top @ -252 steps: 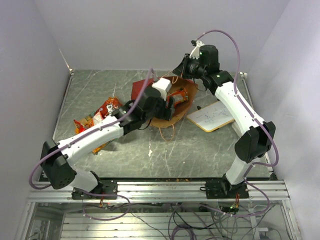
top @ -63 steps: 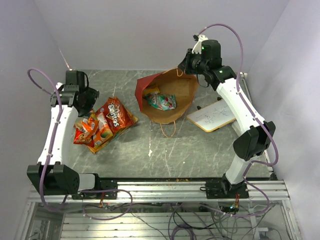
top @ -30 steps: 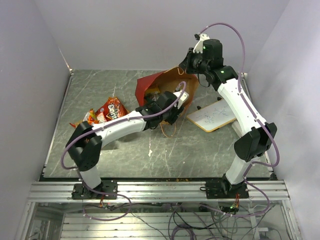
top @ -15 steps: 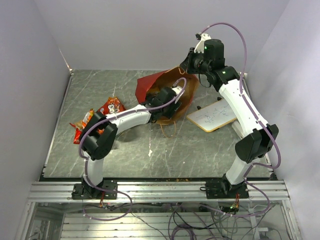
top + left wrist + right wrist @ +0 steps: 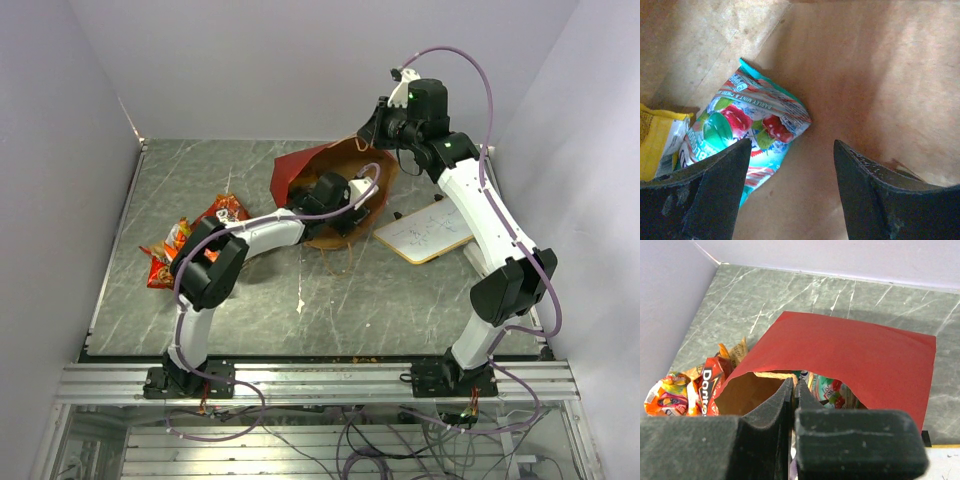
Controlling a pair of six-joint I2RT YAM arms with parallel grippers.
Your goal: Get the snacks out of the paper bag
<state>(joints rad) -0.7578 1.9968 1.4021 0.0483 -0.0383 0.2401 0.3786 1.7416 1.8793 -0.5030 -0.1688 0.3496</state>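
Observation:
The paper bag, red outside and brown inside, lies on its side with its mouth held open. My right gripper is shut on the bag's upper rim at the back. My left gripper is open and empty inside the bag, its jaws wide apart over the brown paper floor. A teal-and-white packet lies just beyond the left finger's tip, beside a yellow packet. A red Doritos bag and orange packets lie on the table to the left of the bag.
A flat white wood-framed board lies right of the bag. The bag's brown handle trails toward the front. Purple walls close in the grey marbled table at the back and both sides.
My left arm has swung from the snack pile at the left into the bag's mouth and reached deeper inside. My right gripper has kept hold of the rim.

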